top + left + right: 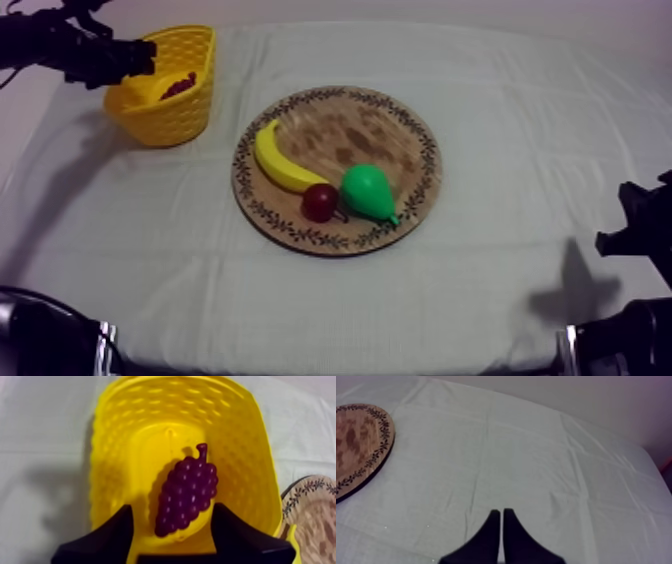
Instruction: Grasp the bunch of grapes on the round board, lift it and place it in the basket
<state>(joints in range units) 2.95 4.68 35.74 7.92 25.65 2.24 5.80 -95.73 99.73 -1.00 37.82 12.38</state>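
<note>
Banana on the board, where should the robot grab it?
Probably across its middle, from straight above. The banana lies flat on the wooden board, long and narrow, so it is easy to pinch there. Its near end sits by the small red fruit, so that end is crowded.

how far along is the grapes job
Done: the grapes lie inside the basket, off the board, which holds just the banana, pear and small red fruit. In hand: the left gripper hangs open over the basket, holding nothing. Left: probably only drawing that arm back. The right gripper is shut over the cloth.
</note>
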